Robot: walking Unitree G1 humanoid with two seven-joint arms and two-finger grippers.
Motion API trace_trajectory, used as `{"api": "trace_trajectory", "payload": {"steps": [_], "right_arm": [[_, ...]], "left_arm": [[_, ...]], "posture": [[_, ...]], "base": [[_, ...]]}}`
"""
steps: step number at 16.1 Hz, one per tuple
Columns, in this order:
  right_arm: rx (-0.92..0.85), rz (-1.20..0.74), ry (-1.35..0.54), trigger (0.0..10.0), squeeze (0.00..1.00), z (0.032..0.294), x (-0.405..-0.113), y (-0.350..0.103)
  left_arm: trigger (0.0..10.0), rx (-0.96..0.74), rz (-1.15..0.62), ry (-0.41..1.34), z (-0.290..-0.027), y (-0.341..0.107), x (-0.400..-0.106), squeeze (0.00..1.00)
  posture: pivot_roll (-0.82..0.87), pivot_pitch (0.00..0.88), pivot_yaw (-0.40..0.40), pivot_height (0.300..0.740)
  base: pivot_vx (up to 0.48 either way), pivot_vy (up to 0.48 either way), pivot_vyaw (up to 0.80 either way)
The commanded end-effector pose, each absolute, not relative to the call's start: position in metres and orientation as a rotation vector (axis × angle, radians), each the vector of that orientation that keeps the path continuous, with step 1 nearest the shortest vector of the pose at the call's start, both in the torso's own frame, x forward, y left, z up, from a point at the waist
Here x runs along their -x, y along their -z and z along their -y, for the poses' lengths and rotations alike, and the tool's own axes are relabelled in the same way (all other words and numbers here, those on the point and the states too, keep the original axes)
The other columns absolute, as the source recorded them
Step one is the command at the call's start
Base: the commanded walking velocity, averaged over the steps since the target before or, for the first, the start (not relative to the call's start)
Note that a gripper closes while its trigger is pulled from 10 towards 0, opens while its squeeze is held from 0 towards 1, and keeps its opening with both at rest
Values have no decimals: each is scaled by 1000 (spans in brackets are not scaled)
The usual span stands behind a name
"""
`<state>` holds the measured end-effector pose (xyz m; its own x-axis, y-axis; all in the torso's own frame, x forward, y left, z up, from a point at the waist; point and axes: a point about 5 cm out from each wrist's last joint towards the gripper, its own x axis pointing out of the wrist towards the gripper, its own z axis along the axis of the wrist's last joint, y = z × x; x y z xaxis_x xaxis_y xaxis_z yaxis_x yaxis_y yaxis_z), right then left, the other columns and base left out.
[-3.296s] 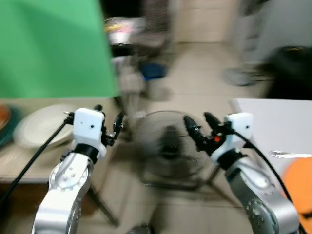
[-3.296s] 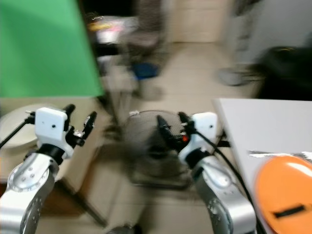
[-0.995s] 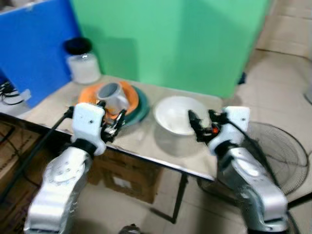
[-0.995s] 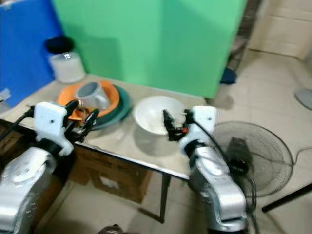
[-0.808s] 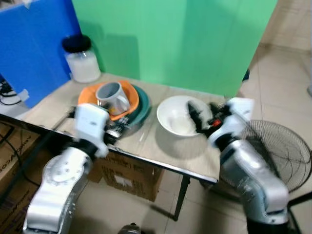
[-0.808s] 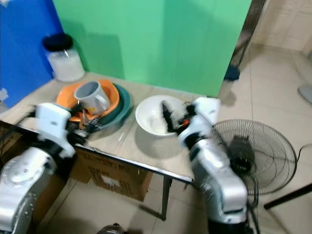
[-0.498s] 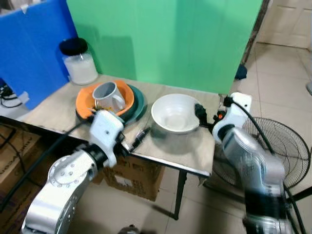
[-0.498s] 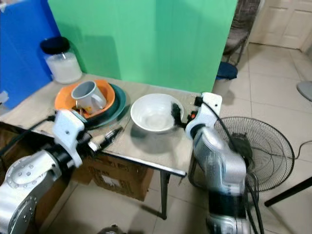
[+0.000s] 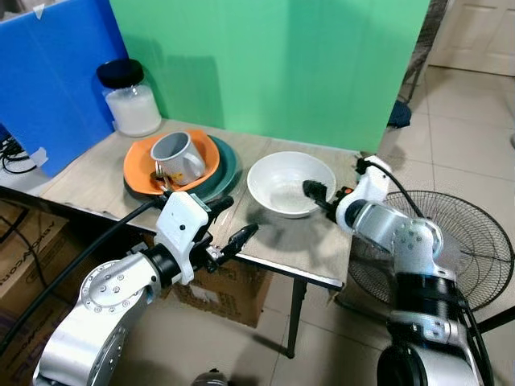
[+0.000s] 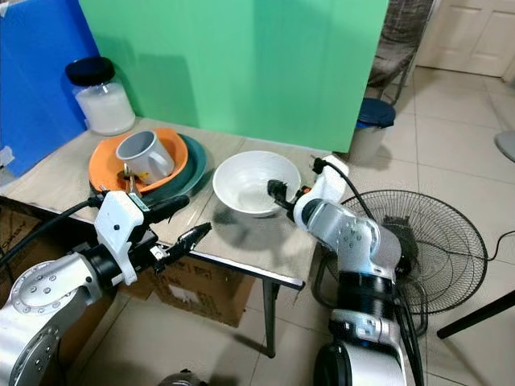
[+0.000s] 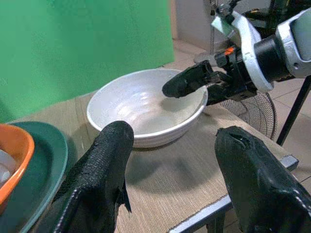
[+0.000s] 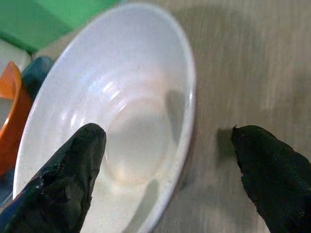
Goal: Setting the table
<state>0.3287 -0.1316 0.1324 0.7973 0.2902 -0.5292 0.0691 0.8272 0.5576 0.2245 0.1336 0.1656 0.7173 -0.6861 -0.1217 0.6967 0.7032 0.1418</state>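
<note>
White bowl (image 9: 290,183): right pincer (image 12: 170,160) open astride rim, far finger hidden; left pincer (image 9: 229,219) open nearby.

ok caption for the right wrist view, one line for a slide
Open right claw straddling the rim of the round white ceramic bowl on the beige table, one finger inside, one outside.

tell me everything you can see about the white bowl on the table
The round white bowl, glossy like ceramic, stands upright and looks empty on the tan table, near its right end, beside the stacked orange and green plates. Faint rings mark its inside. The right gripper is open astride its rim, one black finger inside and one outside; whether they touch it cannot be told. The left gripper is open, short of the bowl.
</note>
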Motion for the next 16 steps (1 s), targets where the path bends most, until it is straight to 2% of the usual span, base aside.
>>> {"api": "trace_trajectory", "payload": {"steps": [1, 2, 4, 8, 16], "right_arm": [[-609, -663, -144, 3294, 0, 127, -331, -137], [-609, -701, -140, 1647, 0, 126, -330, -134], [-631, -720, -125, 0, 0, 127, -329, -131], [-707, -719, -111, 0, 0, 126, -332, -131], [-735, -727, -122, 0, 0, 123, -331, -132]], "left_arm": [[10000, -189, -67, 785, -134, -166, -221, 0], [10000, -192, -77, 788, -134, -165, -220, 0], [10000, -192, -79, 790, -134, -164, -220, 0], [10000, -191, -81, 795, -133, -164, -220, 0], [10000, -192, -78, 796, -131, -164, -220, 0]], "posture": [[207, 0, 33, 727], [207, 0, 31, 727], [209, 0, 29, 727], [212, 0, 28, 727], [207, 0, 29, 727]], "base": [[0, 0, 0], [0, 0, 0], [0, 0, 0], [0, 0, 0], [0, 0, 0]]}}
